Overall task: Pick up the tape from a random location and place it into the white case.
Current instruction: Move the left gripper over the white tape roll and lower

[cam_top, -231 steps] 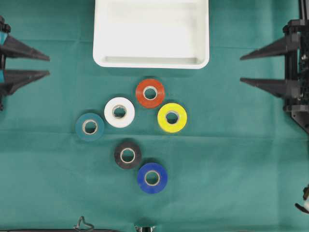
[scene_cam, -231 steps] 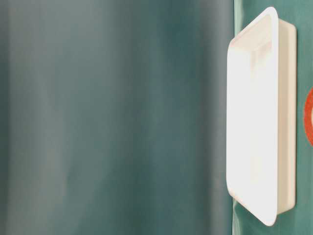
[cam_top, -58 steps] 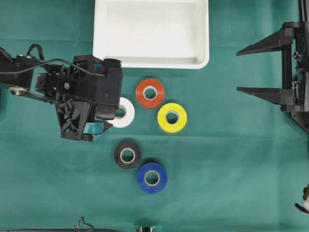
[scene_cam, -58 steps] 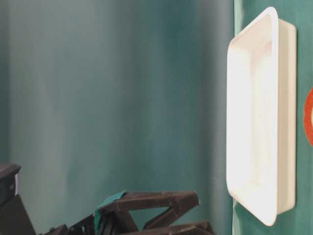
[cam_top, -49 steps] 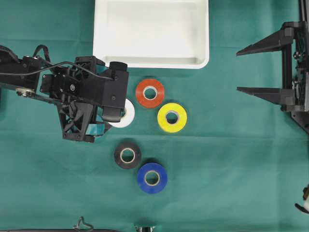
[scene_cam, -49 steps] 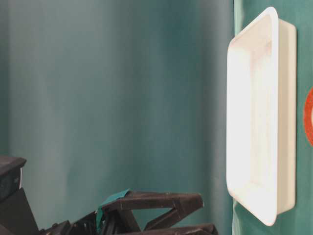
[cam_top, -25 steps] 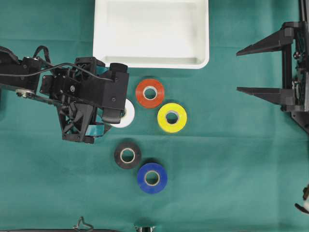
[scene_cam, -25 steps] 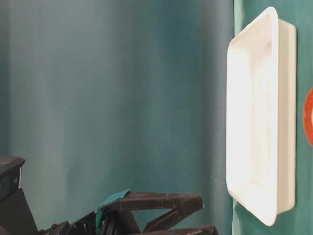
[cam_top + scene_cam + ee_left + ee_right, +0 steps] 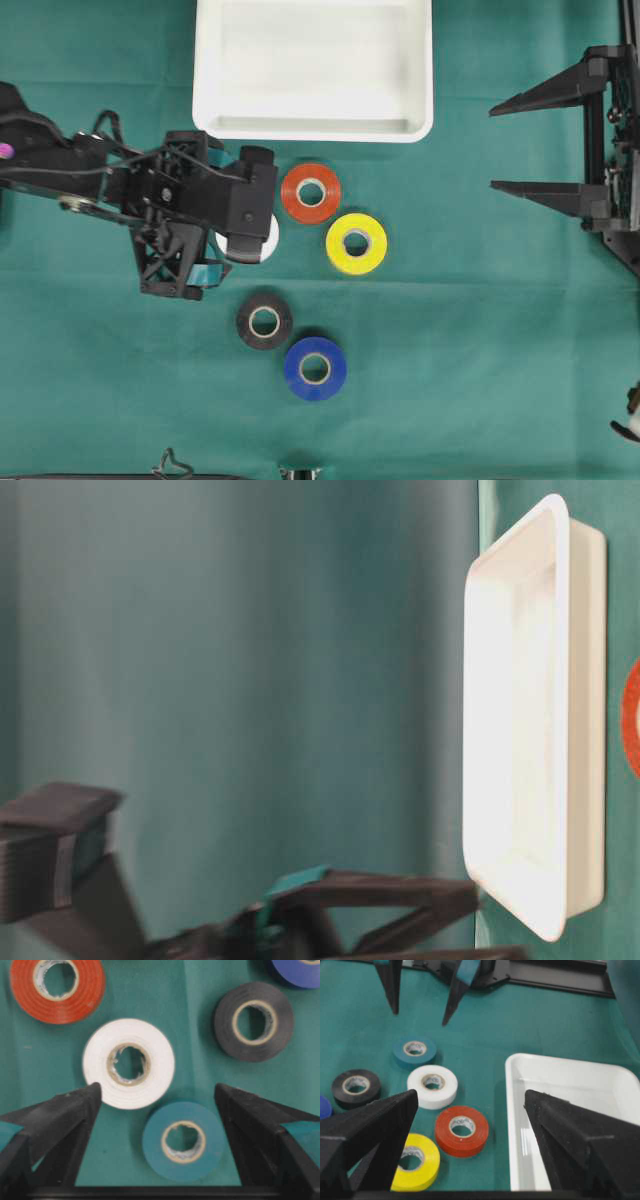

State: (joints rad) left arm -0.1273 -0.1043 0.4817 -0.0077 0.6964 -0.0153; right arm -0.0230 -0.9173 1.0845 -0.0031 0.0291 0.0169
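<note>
Teal roll (image 9: 182,1141) now btwn left fingers (image 9: 60,1120), arm moved fwd.

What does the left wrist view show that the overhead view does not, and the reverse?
Only the left wrist view shows the teal tape roll whole, between the open left gripper's fingers, plus all of the white tape roll.

Only the overhead view shows the white case, the yellow tape roll, the open right gripper parked at the edge, and the left gripper covering the teal roll.

Both show the red tape roll, black tape roll and blue tape roll.
</note>
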